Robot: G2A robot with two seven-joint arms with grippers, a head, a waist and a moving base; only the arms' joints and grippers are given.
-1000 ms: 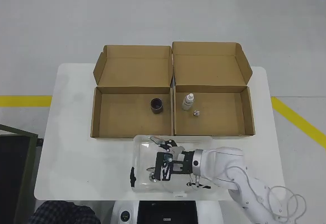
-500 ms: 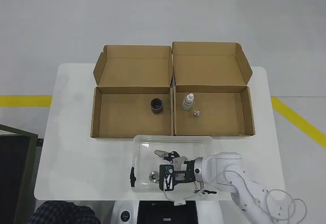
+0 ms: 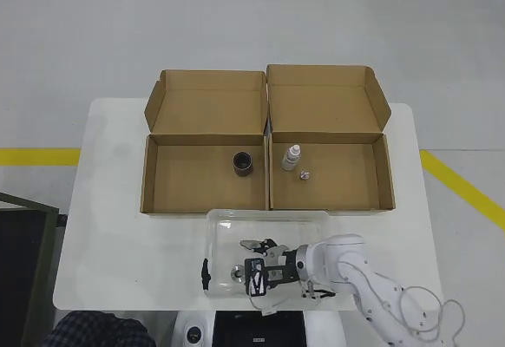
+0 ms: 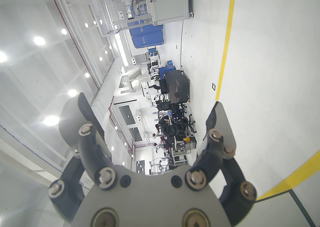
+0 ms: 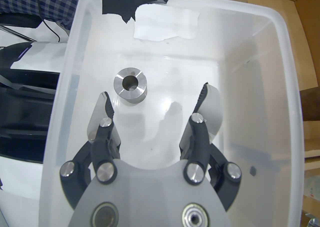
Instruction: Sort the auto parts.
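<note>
Top view shows the right gripper [image 3: 249, 276] inside the clear bin [image 3: 270, 213] at the near edge of the worktop [image 3: 114, 217], its fingers spread and holding nothing. A metal bushing [image 3: 235, 275] stands upright on the bin floor just beside one fingertip, between the two. Farther back two open cardboard boxes sit side by side. The left box [image 3: 174, 186] holds a dark cylinder [image 3: 243, 162]. The right box [image 3: 357, 186] holds a small white bottle [image 3: 291, 157] and a small metal piece [image 3: 304, 173]. The left gripper [image 4: 150, 101] is spread wide and empty, facing the room.
</note>
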